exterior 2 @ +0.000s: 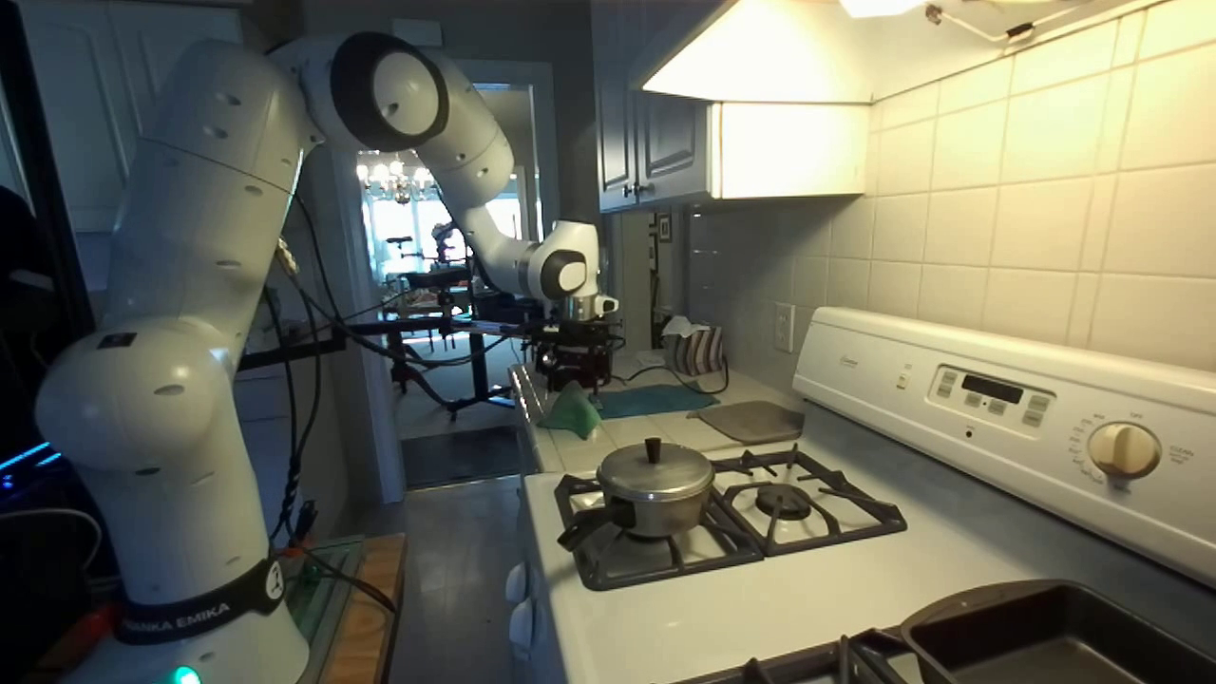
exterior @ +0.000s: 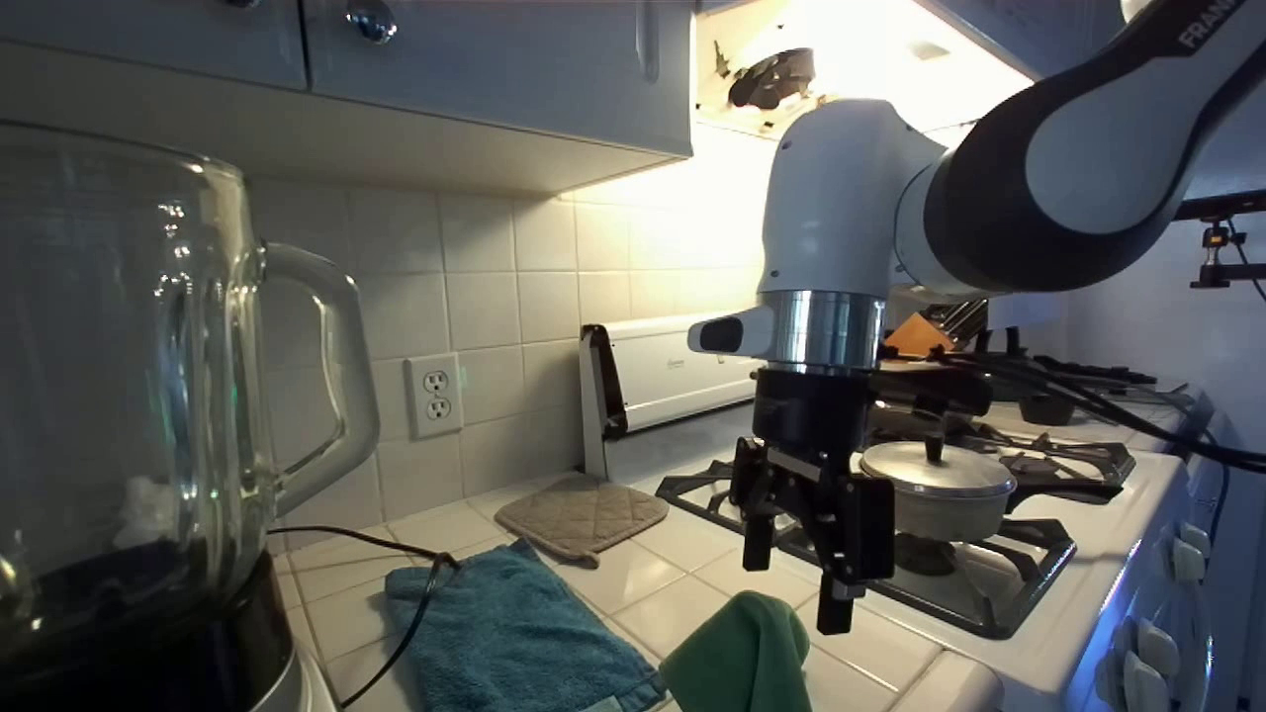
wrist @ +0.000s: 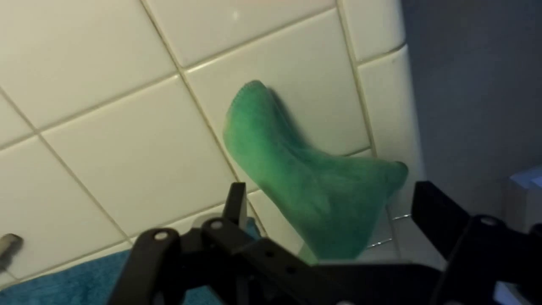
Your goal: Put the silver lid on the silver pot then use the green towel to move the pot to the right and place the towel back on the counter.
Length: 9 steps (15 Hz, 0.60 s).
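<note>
Fingers (exterior: pixel 833 615) spread wide and gripping nothing, I hover above a white, square-tiled counter (wrist: pixel 127 156). Just below, and seen between my fingers in the wrist view, stands a soft, crumpled grass-green cloth towel (wrist: pixel 315 186), bunched near the counter's rounded outer edge; whether any fold brushes my fingers, I cannot tell. On the wall side of my fingers, near the towel, lies a teal-blue cloth (exterior: pixel 514 633), while a flat, quilted gray-brown pot holder (exterior: pixel 582 514) rests farther from them, toward the white tiled wall (exterior: pixel 485 237). Well apart from my fingers in both exterior views, a wide, round silver metal pot (exterior 2: pixel 674 518) stands upright on a black burner grate (exterior: pixel 1037 588) of the white stove (exterior 2: pixel 788 589), its dark handle (exterior 2: pixel 591 525) pointing away from them. A round silver metal lid (exterior 2: pixel 655 472) with a black knob (exterior 2: pixel 653 446) sits on top of the pot. Farther still from my fingers, in an exterior view, is a dark rectangular pan (exterior 2: pixel 1092 617).
</note>
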### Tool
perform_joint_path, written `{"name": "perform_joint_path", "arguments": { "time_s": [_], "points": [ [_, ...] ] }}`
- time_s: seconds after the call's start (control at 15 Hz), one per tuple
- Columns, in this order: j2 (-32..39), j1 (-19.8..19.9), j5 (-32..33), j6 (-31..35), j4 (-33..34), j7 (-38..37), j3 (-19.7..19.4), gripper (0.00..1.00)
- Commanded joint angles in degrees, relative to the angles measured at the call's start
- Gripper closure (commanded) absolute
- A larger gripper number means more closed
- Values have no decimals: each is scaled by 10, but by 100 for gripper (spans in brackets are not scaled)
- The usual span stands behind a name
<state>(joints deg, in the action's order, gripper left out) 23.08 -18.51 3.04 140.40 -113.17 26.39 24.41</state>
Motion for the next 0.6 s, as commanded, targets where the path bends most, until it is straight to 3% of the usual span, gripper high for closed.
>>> {"name": "perform_joint_path", "arguments": {
  "time_s": [0.0, 0.13, 0.2, 0.33, 0.53],
  "points": [
    [42, 12, -31, -34, 48, 58, 23, 0],
    [57, 7, -25, -51, 61, 62, 21, 6],
    [63, 6, -22, -54, 65, 62, 19, 26],
    [77, 8, -26, -61, 77, 65, 18, 31],
    [93, 6, -21, -59, 90, 58, 12, 53]
  ]
}}
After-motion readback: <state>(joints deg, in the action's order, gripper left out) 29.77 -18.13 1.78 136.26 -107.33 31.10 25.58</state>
